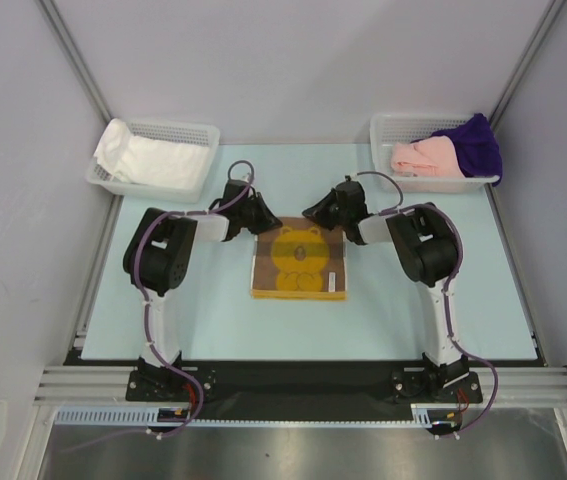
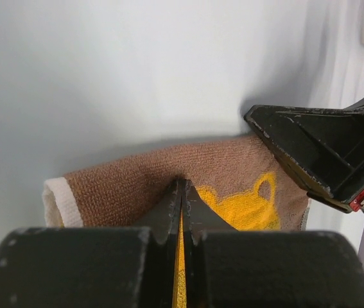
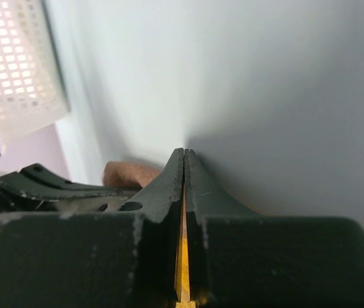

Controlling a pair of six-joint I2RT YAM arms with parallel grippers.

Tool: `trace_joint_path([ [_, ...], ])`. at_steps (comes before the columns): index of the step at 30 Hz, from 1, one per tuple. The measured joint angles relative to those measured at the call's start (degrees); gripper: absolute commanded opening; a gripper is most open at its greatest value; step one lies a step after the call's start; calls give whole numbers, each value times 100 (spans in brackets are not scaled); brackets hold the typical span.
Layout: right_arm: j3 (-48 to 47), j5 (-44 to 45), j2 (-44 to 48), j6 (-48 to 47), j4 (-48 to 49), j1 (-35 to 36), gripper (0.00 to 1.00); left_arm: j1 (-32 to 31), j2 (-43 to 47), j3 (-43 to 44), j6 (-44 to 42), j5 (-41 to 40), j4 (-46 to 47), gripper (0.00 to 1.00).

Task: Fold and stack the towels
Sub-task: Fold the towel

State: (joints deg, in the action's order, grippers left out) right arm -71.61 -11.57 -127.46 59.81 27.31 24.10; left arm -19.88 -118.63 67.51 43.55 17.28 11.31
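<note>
Evidently both jaws pinch the brown towel [image 1: 300, 262], hiding its far edge.

Left tool [image 2: 182, 186] and right tool [image 3: 185, 157] pinched closed, arms angled inward.

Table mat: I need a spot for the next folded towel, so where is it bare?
Bare mat lies between the brown towel and the arm bases, and between the left basket and right basket. Crowded: the towel's far edge, where left pincer and right pincer pinch it.
</note>
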Motion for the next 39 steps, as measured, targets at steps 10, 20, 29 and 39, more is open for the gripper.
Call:
trace_joint_path([
  [10,-179,129,107,-651,-525,-175,0,251,7,-81,2,149,111,4],
  [20,229,-444,284,-848,-55,-424,0,400,7,-140,-7,407,232,4],
  [29,7,-424,684,-520,107,282,0,391,-20,-140,-11,461,251,4],
  [39,-273,-393,-302,-81,304,597,0,391,-22,-125,-107,468,214,4],
])
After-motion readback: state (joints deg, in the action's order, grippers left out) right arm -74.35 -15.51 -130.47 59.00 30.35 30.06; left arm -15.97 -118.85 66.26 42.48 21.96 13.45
